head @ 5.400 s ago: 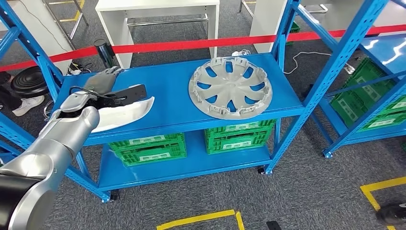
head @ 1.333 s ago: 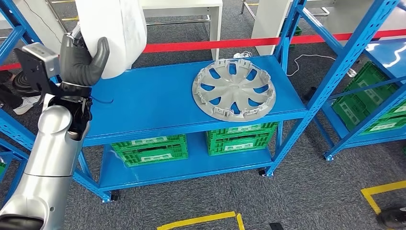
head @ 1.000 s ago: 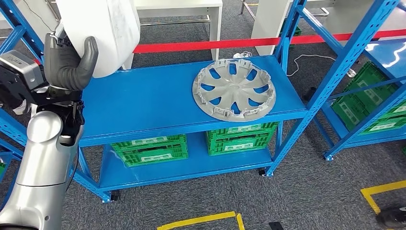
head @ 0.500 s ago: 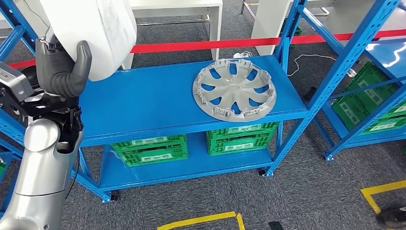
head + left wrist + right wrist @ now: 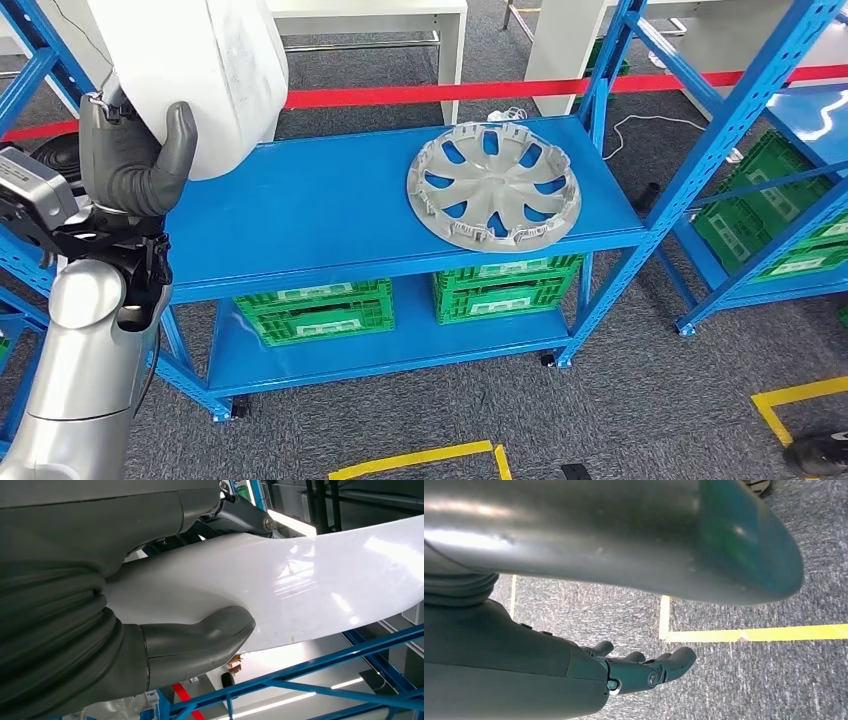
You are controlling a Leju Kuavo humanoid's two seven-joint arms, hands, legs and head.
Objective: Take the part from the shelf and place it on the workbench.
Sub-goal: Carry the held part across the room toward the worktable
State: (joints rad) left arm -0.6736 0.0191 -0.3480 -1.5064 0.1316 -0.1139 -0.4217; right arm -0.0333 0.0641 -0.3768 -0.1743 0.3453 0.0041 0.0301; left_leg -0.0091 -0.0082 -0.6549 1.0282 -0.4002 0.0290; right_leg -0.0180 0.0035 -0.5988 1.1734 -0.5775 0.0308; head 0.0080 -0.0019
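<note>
Now, line by line:

Left hand: the left hand (image 5: 130, 155) is raised at the left end of the shelf, its thick grey thumb pressed across the face of the white part, the fingers clamped behind it.

White part: the white part (image 5: 195, 70) is a glossy curved panel, held upright in the air above the left end of the shelf's upper deck and touching no surface; its upper end runs out of the head view. In the left wrist view the same panel (image 5: 310, 580) stretches away from the thumb, with blue beams beyond it.

Shelf: the blue shelf (image 5: 330, 215) has two decks between blue uprights.

Wheel cover: a silver wheel cover (image 5: 495, 185) lies on the right half of the upper deck, well apart from the held panel.

Crates: two stacks of green crates (image 5: 315, 310) sit side by side on the lower deck.

Barrier tape: a red tape (image 5: 420, 93) runs behind the shelf.

Right hand: the right hand (image 5: 644, 670) hangs over grey carpet near a line of yellow floor tape (image 5: 754, 634), its fingers loosely extended with nothing in them.
</note>
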